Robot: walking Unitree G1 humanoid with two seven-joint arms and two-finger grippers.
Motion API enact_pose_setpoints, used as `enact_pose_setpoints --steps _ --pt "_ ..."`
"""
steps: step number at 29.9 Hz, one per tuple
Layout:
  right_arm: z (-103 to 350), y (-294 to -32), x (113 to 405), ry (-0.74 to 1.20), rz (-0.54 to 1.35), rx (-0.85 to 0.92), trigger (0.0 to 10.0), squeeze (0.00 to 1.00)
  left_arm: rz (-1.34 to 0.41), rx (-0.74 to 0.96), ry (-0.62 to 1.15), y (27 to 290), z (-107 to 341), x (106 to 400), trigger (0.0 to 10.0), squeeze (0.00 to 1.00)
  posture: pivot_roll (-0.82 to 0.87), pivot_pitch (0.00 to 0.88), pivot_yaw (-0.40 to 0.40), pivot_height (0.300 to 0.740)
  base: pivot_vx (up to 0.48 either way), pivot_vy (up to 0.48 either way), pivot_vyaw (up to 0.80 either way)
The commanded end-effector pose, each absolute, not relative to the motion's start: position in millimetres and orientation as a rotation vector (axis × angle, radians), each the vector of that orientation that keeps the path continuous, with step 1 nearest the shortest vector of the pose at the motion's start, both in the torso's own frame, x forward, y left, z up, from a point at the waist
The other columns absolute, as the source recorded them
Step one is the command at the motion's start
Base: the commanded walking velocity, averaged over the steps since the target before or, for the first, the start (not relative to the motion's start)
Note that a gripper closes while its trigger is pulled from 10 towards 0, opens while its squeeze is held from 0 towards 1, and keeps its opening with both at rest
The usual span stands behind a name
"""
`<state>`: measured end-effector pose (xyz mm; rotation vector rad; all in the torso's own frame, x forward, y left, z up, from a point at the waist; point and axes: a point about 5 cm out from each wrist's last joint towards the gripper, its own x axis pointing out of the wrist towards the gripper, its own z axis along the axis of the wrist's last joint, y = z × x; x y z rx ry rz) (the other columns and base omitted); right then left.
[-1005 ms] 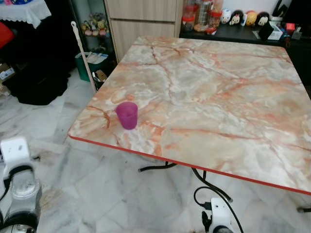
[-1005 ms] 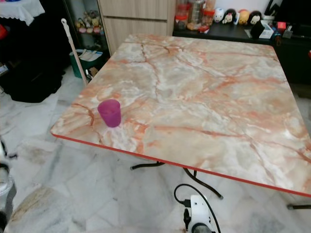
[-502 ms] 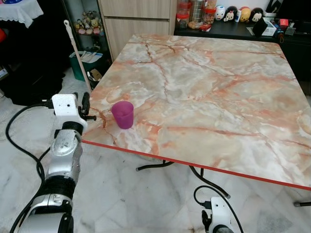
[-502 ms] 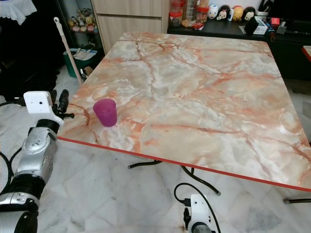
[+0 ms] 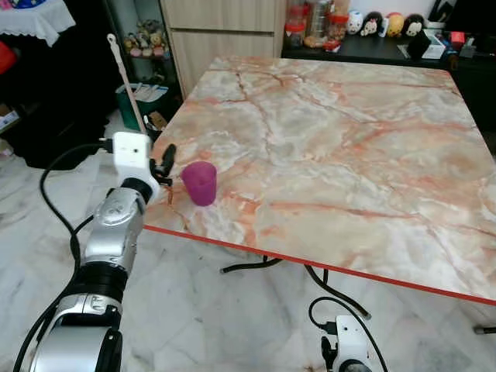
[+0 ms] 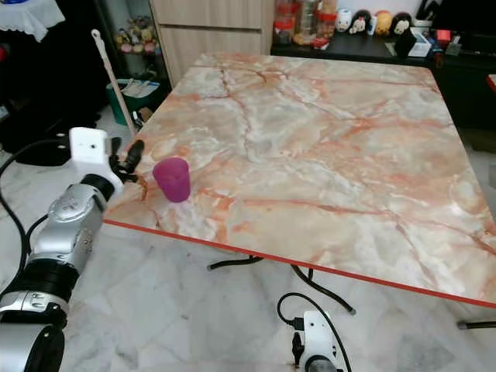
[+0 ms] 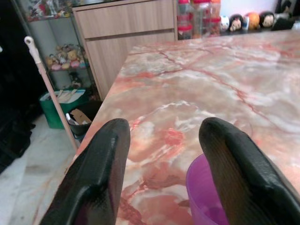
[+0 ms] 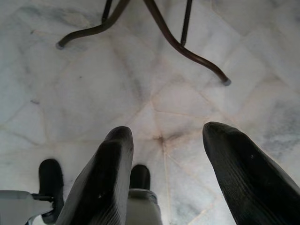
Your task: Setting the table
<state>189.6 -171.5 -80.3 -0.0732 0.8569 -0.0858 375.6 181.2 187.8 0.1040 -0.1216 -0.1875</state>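
Note:
A purple plastic cup stands upright near the front left corner of the marble table, which has a red edge. My left gripper is raised to the table's left edge, just left of the cup and not touching it. In the left wrist view the gripper is open, and the cup's rim shows partly behind one black finger. My right arm hangs idle below the table edge; its gripper is open over the floor.
A white-handled stick leans by the table's left side near a green bin. A wooden cabinet and a black sideboard with jars and toys stand behind. Dark table legs curve across the marble floor.
My left arm has risen from low at the left up to the table edge and moved right, bringing its gripper close beside the cup. The cup has stayed put.

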Motion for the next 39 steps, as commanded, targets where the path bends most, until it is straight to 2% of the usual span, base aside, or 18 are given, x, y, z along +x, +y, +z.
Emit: enact_pose_setpoints --steps 1,2,9,19,25,39 --pt "-82.7 -169.2 185.5 0.874 -0.089 -0.061 10.0 0.00 -0.206 0.125 -0.102 176.9 191.7 378.7 10.0 1.00 0.07 0.032 0.061 0.740 0.000 0.000 0.00" --pt "-83.0 -168.7 185.1 0.876 -0.089 -0.060 10.0 0.00 -0.227 0.137 -0.068 172.8 190.0 380.6 10.0 0.00 0.06 0.030 0.063 0.740 0.000 0.000 0.00" --pt "-83.4 -169.0 184.1 0.877 -0.108 -0.044 10.0 0.00 -0.302 0.127 0.057 155.9 189.5 388.5 10.0 0.00 0.06 0.051 0.076 0.740 0.000 0.000 0.00" --pt "-84.7 -171.4 180.9 0.885 -0.120 -0.040 10.0 0.00 -0.305 0.136 0.150 150.1 176.6 388.8 10.0 0.00 0.06 0.075 0.074 0.740 0.000 0.000 0.00" --pt "-84.7 -173.5 180.6 0.886 -0.125 -0.044 10.0 0.00 -0.224 0.089 0.158 150.8 175.9 393.2 10.0 0.00 0.06 0.084 0.064 0.740 0.000 0.000 0.00" --pt "-84.0 -175.8 181.5 0.882 -0.134 -0.040 10.0 0.00 -0.228 0.086 0.196 146.1 175.7 396.7 10.0 0.00 0.05 0.093 0.067 0.740 0.000 0.000 0.00"
